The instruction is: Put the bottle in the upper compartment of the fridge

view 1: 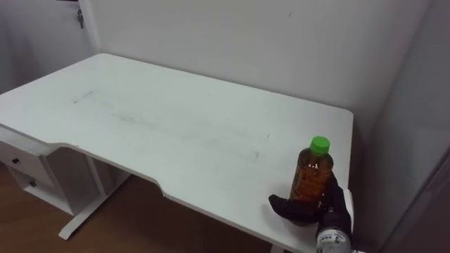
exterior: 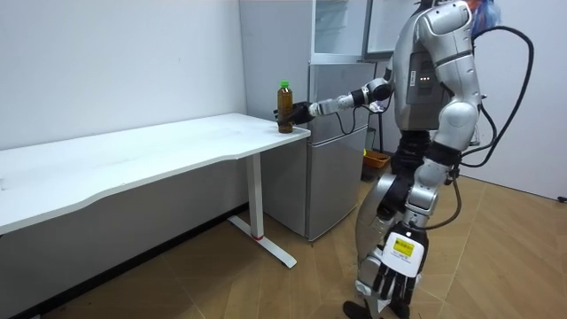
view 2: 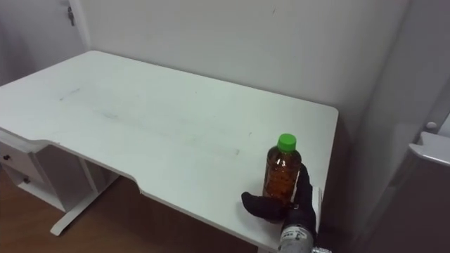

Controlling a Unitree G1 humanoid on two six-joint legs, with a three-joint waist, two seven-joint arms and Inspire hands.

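Note:
A clear bottle (view 1: pixel 313 172) of brown drink with a green cap stands upright on the near right corner of the white table (view 1: pixel 176 119). My right hand (view 1: pixel 336 209) comes in from the lower right and is open round the bottle's lower half, thumb on the left side and fingers on the right. In the room view the bottle (exterior: pixel 284 106) is at the table's end with my right hand (exterior: pixel 302 112) stretched out to it. My left hand (exterior: pixel 395 282) hangs by my leg with relaxed fingers.
I stand beside a grey fridge (exterior: pixel 337 133) that sits right against the table's end; its edge (view 2: pixel 430 151) is at the right. Its upper compartment is open. A drawer unit (view 1: pixel 24 165) is under the table's left side.

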